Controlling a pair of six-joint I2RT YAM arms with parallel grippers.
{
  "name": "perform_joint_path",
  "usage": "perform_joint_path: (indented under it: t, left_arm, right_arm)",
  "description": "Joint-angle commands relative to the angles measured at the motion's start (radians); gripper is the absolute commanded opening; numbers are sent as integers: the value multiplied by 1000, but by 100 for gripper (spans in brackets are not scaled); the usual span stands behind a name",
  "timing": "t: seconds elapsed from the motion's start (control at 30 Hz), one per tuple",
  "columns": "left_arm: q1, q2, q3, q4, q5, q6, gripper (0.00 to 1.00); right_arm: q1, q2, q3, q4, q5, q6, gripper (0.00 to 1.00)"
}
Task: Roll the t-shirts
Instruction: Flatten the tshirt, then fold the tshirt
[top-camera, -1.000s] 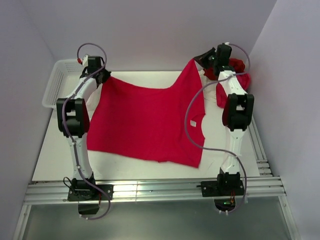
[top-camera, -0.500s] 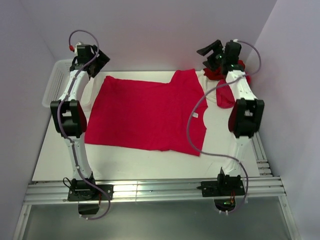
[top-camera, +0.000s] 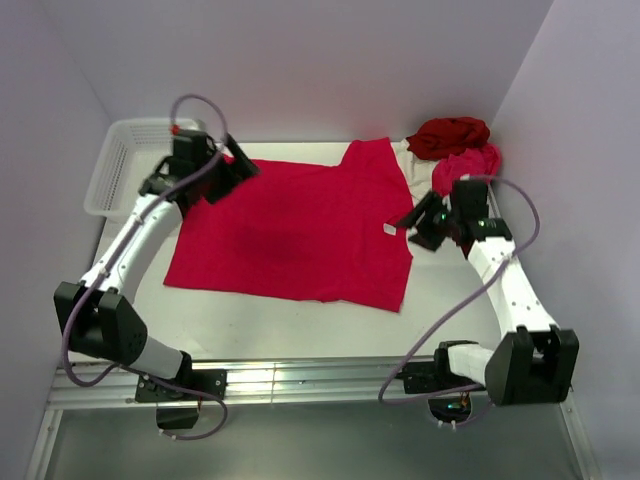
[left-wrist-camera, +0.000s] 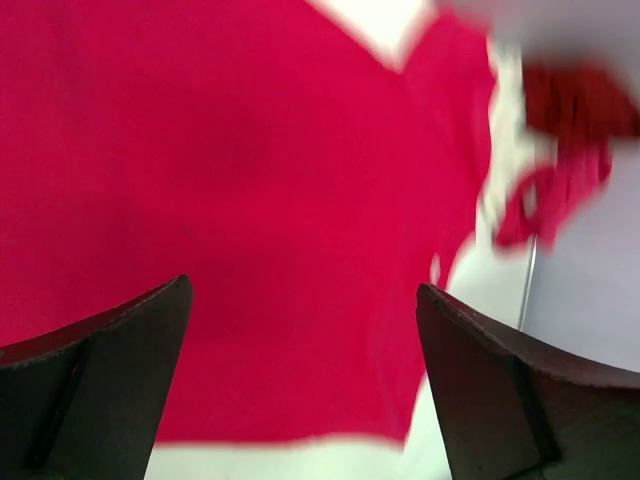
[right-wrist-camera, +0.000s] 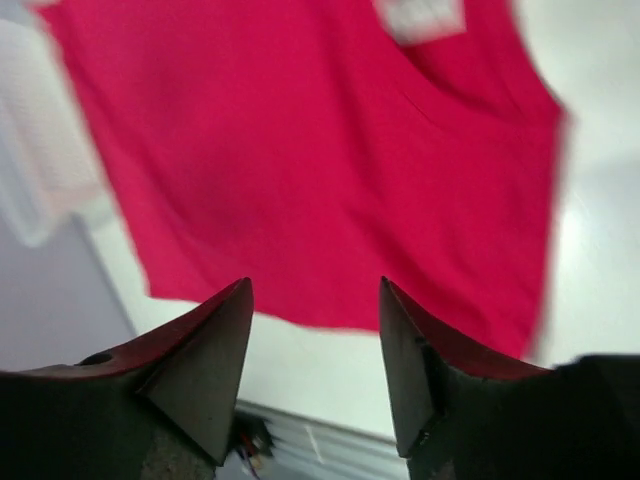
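A bright crimson t-shirt lies spread flat on the white table, collar label toward the right. My left gripper hovers open over its far left corner, and in the left wrist view only the crimson t-shirt shows between the fingers. My right gripper hangs open beside the collar edge. In the right wrist view the crimson t-shirt and its label lie below, nothing held. More t-shirts are piled at the back right: dark red, pink-red, whitish.
A white mesh basket stands at the far left by the wall. An aluminium rail carrying both arm bases runs along the near edge. Walls close in on the left, back and right. The pile appears blurred in the left wrist view.
Both grippers opened and let go of the crimson t-shirt, which dropped flat. The left gripper rose over the far left corner; the right arm swung forward to the collar side.
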Motion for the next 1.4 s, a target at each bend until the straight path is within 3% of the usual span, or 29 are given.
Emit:
perform_joint_path:
  t: [0.0,0.07,0.23,0.37,0.43,0.5,0.93,1.37]
  left_arm:
    - [-177,-89,-150,-38,34,-64,99]
    - [-255,-134,-219,-12,43,-125,98]
    - [-393,-194,-329,50,31,-190,96]
    - [-507,-114,-286,-30,-35,-204,95]
    - [-493,-131,-308,-44,-64,-225,96]
    - [-458,-186,-351,-58,-69,-233,96]
    - [32,-442,-580,-214,-83,-115,94]
    - [399,-454,-655,-205,35,8,91]
  right_arm:
    - [1,-119,-126,-217,66,-70,59]
    - [1,-214,-182,-282,74,-64,54]
    - [29,-389,-332,-334,83,3,52]
    - [38,-401,-409,-299,74,-29,48]
    - [39,-386,-420,-284,67,-34,48]
    - [39,-374,-432,-267,41,-14,48]
    - [65,-217,-461,-130,142,46,48]
    - [144,-119,-519,-17,194,91,46]
